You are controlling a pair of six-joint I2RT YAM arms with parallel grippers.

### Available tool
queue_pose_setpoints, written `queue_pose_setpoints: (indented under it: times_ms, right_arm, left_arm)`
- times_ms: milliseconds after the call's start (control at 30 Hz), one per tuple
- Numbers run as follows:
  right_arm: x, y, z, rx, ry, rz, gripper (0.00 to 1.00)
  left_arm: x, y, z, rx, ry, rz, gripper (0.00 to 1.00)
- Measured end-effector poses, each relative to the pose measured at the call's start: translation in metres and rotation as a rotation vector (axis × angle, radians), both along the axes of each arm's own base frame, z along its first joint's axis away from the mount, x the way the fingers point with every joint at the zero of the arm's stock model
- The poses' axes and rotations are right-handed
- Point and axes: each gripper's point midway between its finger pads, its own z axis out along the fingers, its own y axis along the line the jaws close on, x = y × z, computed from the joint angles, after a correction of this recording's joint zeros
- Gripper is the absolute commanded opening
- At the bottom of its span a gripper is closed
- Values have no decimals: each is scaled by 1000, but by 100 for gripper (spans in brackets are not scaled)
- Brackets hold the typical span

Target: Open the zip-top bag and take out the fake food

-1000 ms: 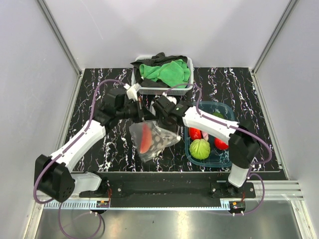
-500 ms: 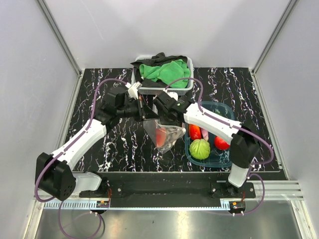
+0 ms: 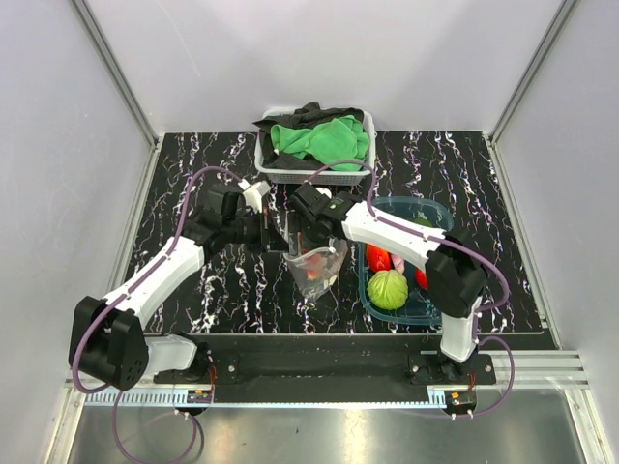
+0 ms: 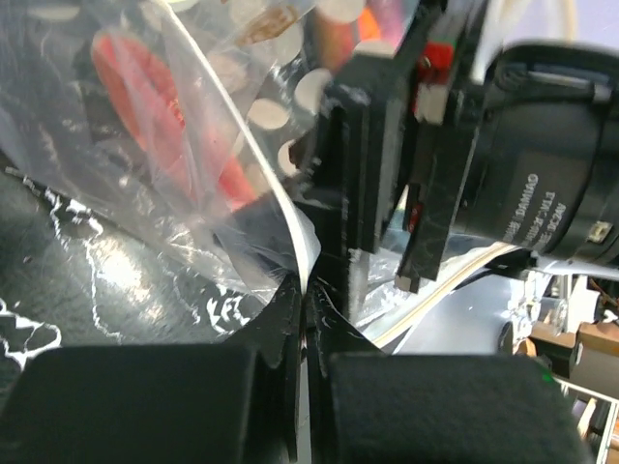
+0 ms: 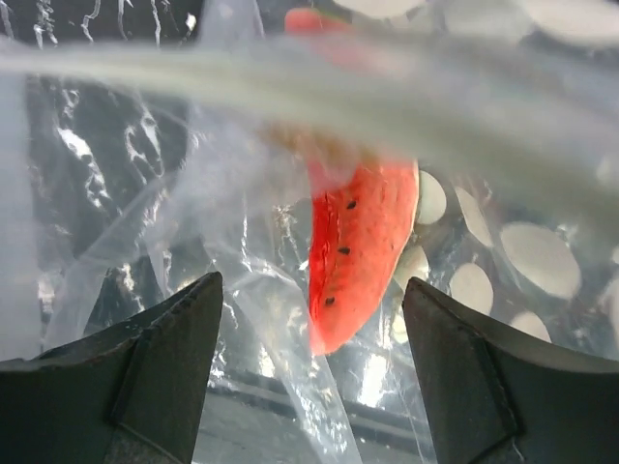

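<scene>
The zip-top bag [image 3: 317, 269], clear with pale dots, hangs between my two grippers above the dark marbled table. A red watermelon slice [image 5: 363, 242] lies inside it, also showing in the left wrist view [image 4: 145, 87]. My left gripper [image 3: 283, 237] is shut on the bag's top edge [image 4: 305, 275]. My right gripper [image 3: 309, 232] is open at the top of the bag, its fingers [image 5: 179, 329] spread wide on either side of the slice; the blurred zip strip [image 5: 290, 72] crosses close above. A green leafy ball [image 3: 387, 289] and red fruit [image 3: 378, 258] lie in the teal tub [image 3: 440, 217].
A white basket [image 3: 319, 176] of green and black cloth stands at the back, just behind the grippers. The teal tub sits right of the bag, under my right forearm. Grey walls close in the left, right and back sides.
The bag has shifted right and now hangs narrower and more bunched under the grippers. The left gripper has pulled back slightly left; the right wrist has stayed over the bag's top.
</scene>
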Motion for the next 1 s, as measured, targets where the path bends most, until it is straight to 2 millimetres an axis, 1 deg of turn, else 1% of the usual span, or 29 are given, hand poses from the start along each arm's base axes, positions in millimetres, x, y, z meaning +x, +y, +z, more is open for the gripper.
queue_pose_setpoints:
  times_ms: [33,100,133,167,267,300,367,400,467,500,533,633,700,733,767,833,867,900,967,1000]
  right_arm:
    - [1,2,-4,-1,4,2,83]
    - [1,2,-13,-13,13,3,79]
    - [1,2,-18,-22,18,8,76]
    - [2,2,-23,-29,20,13,65]
    - [4,3,-37,-50,24,33,56]
    - [4,4,-41,-55,24,38,56]
    - [5,4,-48,-63,27,47,56]
    - [5,4,-49,-64,27,50,57]
    - [5,5,-49,-62,22,55,63]
    - [6,5,-50,-60,20,57,67]
    - [6,5,-50,-59,18,61,69]
    - [4,4,-47,-54,16,68,72]
    - [3,4,-41,-38,17,71,74]
    - [3,3,-38,-31,16,70,74]
    - [3,2,-35,-23,13,69,74]
    - [4,2,-28,-6,9,67,73]
    - [4,2,-25,4,10,67,73]
    - [5,2,-23,11,10,67,73]
    - [6,3,-22,16,10,66,73]
    - [5,3,-22,18,12,67,73]
  left_arm:
    - [-1,1,-2,5,4,0,0]
    - [-2,2,-7,14,9,0,0]
    - [-3,3,-8,17,12,1,0]
    - [-3,4,-10,27,15,6,0]
    - [-5,6,-17,36,29,11,0]
    - [-6,6,-17,36,30,10,0]
    - [-7,6,-18,37,31,7,0]
    - [-7,6,-19,38,35,6,0]
    - [-8,6,-21,39,40,7,0]
    - [-8,6,-21,39,39,7,0]
    - [-8,6,-20,38,40,8,0]
    - [-8,6,-18,34,44,11,0]
    - [-7,4,-13,26,40,11,0]
    - [-5,3,-9,21,34,10,5]
    - [-3,2,-4,14,28,11,16]
    - [-1,1,2,6,19,14,19]
    - [0,1,5,4,18,18,27]
    - [1,1,6,5,20,22,30]
    - [2,1,4,15,33,30,34]
    - [2,2,2,21,43,36,38]
